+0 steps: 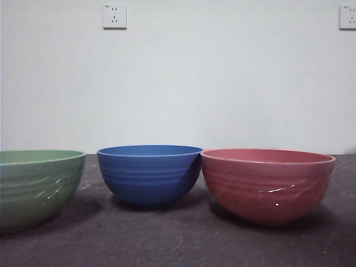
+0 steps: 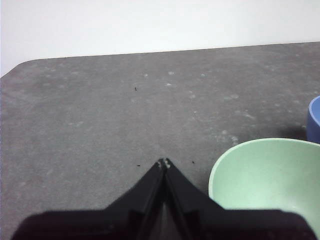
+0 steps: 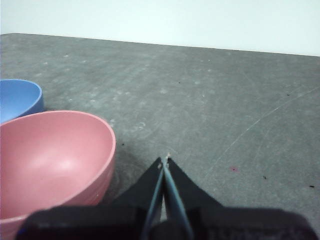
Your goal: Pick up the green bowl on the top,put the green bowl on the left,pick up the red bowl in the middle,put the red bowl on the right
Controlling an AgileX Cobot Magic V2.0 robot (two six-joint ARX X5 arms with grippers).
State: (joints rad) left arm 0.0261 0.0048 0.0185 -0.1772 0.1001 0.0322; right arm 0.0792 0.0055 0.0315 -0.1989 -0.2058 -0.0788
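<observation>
Nearest in front view: green bowl [image 1: 36,186] at far left, cut by pic edge, upright on dark grey table [image 1: 178,245], glossy w/ faint ridges on side. Next, red bowl [image 1: 267,183] at right, upright, same size, also ridged, small glints on side. Slightly farther back, between the two: blue bowl [image 1: 149,173], upright, its right rim touching or just shy of red bowl's left rim, can't tell which. Clear gap btwn green and blue. All three separate, none stacked, all empty as far as wrist views show.

No arm in front view.

Left wrist view: left gripper [image 2: 164,162] above table, jaws together, tips meeting, holding nothing. Green bowl [image 2: 270,180] just beside it, pale inside visible, apart from jaws. Sliver of blue bowl [image 2: 315,120] beyond green one.

Right wrist view: right gripper [image 3: 165,160] above bare table, jaws together, nothing btwn them. Red bowl [image 3: 52,160] just beside it, not touched. Blue bowl [image 3: 17,99] past red bowl.

Farthest: white wall [image 1: 222,83] w/ two sockets, one upper left [image 1: 114,16], one at top right corner [image 1: 347,16].
</observation>
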